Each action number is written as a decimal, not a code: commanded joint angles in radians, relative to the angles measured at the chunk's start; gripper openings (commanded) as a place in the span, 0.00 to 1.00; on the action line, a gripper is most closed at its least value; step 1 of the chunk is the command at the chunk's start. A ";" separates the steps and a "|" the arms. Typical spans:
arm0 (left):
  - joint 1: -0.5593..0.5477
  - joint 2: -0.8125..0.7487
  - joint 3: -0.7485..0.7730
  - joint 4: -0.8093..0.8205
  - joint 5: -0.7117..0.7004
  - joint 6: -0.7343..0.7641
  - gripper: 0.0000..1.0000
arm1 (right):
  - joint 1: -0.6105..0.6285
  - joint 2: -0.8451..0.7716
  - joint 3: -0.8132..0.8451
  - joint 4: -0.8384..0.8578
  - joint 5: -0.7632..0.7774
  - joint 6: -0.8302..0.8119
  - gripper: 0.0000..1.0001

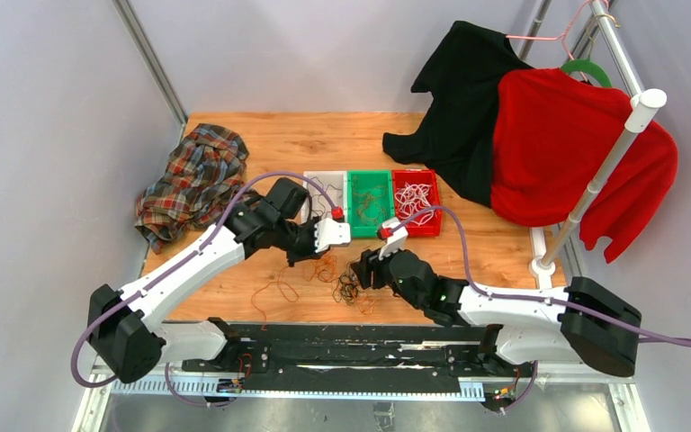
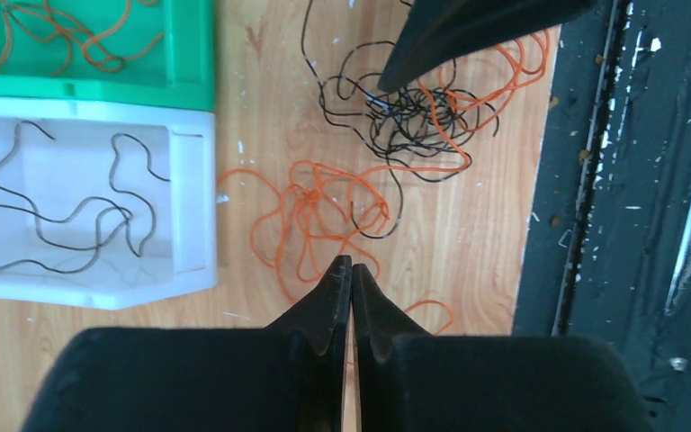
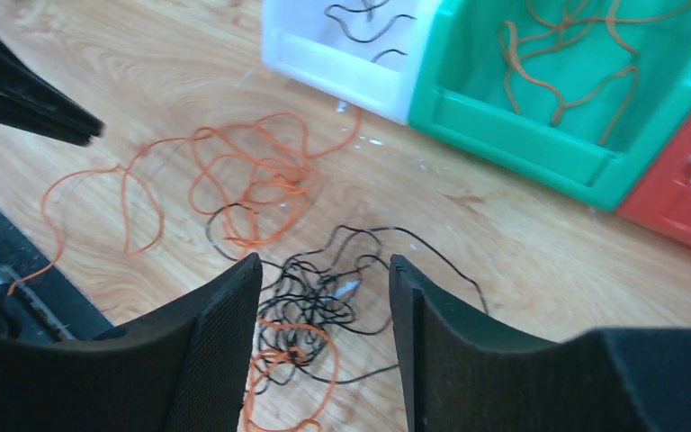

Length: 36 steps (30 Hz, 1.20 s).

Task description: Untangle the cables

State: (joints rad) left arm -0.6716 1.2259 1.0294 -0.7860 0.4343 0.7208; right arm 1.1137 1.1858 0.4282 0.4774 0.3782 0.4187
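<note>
Right wrist: open jaws at the knot

Right jaws stand wide and empty over the tangled cables (image 3: 310, 301) on the desk (image 3: 576, 270). Left jaws are pressed together at the orange loops (image 2: 310, 211); whether they hold a strand I cannot tell. Limp, light, snag-prone threads: pinch a free outer loop. Beyond, white bin (image 2: 193, 180) holds black strands, green bin (image 3: 522, 135) orange, red bin (image 3: 684, 225) white.

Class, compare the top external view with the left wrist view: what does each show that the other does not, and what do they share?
Only top external: the plaid shirt, the red bin holding white cables, and the hanging red sweater. Only left wrist: the left gripper seen closed tip to tip, and individual black cables inside the white bin. Both: the white bin, the green bin and the orange-and-black tangle.
</note>
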 commanded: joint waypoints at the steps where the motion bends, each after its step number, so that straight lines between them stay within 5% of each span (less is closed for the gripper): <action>1: 0.002 0.007 -0.042 -0.030 0.004 -0.046 0.11 | 0.028 0.065 0.054 0.036 -0.124 -0.036 0.56; 5: 0.048 0.050 -0.039 -0.033 0.016 -0.020 0.40 | 0.029 0.146 0.060 0.052 -0.228 -0.071 0.58; 8: 0.067 0.076 -0.037 -0.037 0.023 -0.009 0.48 | 0.027 0.175 0.057 0.057 -0.259 -0.122 0.58; 18: 0.079 0.070 -0.023 -0.082 0.083 0.018 0.52 | 0.020 0.228 0.130 0.031 -0.220 -0.240 0.40; 27: 0.084 0.063 -0.019 -0.137 0.104 0.110 0.53 | 0.019 -0.002 0.061 -0.106 -0.308 -0.408 0.54; 36: 0.121 0.086 0.022 -0.138 0.118 0.058 0.55 | 0.018 0.133 0.157 -0.185 -0.399 -0.616 0.55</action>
State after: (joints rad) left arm -0.5770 1.3155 1.0145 -0.9169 0.5213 0.7918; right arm 1.1301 1.2549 0.5220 0.3519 0.0170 -0.0761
